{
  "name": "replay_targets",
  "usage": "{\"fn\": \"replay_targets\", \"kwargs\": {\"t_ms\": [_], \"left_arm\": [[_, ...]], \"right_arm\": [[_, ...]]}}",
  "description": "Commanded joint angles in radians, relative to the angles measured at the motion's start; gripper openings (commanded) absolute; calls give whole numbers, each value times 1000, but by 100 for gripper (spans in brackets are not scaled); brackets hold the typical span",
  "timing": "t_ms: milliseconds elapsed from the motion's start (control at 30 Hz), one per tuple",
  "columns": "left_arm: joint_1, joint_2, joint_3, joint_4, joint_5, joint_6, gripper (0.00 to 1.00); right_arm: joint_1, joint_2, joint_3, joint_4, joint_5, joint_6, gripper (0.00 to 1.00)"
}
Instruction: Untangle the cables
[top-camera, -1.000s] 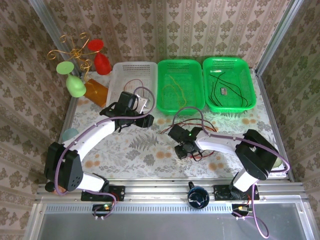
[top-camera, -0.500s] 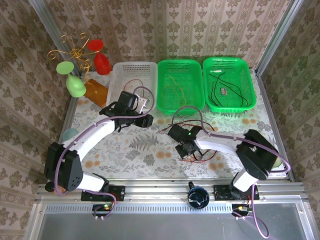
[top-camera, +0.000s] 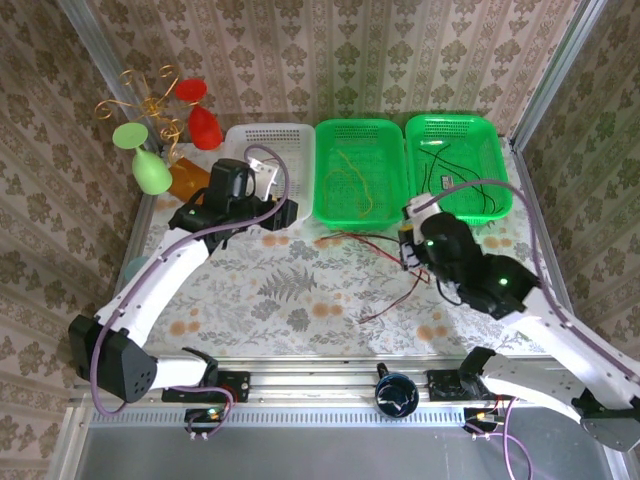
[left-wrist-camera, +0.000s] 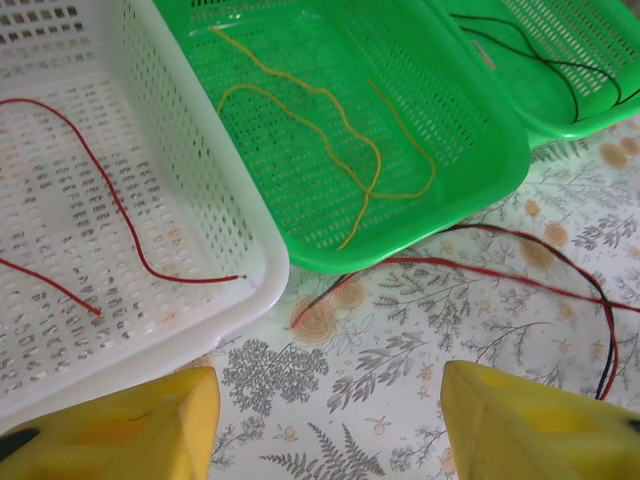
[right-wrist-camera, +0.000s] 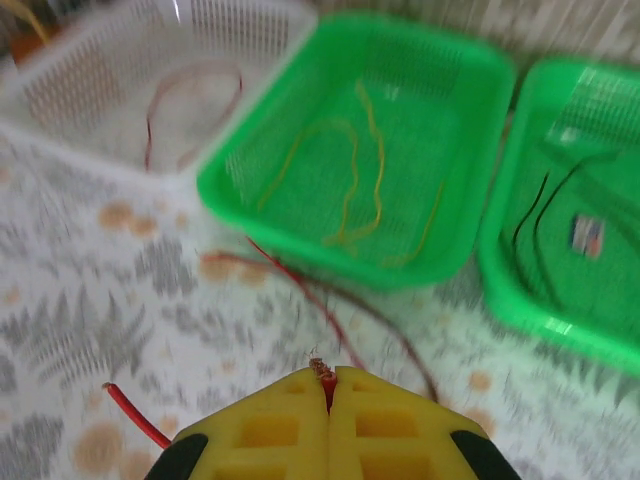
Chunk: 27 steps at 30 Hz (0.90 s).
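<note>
Right gripper (right-wrist-camera: 328, 382) is pinched shut on the red cable (left-wrist-camera: 430, 262) end; the rest lies on the table (top-camera: 300, 290) beside the green basket (left-wrist-camera: 420, 235) (dark cable (left-wrist-camera: 608, 340) alongside). Lift slowly, watching for snags. Left gripper (left-wrist-camera: 325, 400) is open, empty.

white basket (top-camera: 295, 150) | middle green basket (top-camera: 385, 150) | right green basket (top-camera: 455, 119) | red vase (top-camera: 205, 128), green vase (top-camera: 152, 172), maybe plastic
</note>
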Motion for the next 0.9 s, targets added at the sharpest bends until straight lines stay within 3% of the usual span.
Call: {"fn": "replay_targets", "kwargs": {"t_ms": [0,267,600,867], "left_arm": [[17,-20,32,-36,4,-15,61],[18,-32,23,-34,25,-32,61],[19,-61,-10,-29,24,-56,62],[70,-75,21,157,220,-178,65]], "right_arm": [[-25,-24,108,116,34,-129,0],[-105,68,382,205,-81,-272,0],[-132,186,633,227,-146,-305,0],[-132,213,672,293,-265,-206,0]]}}
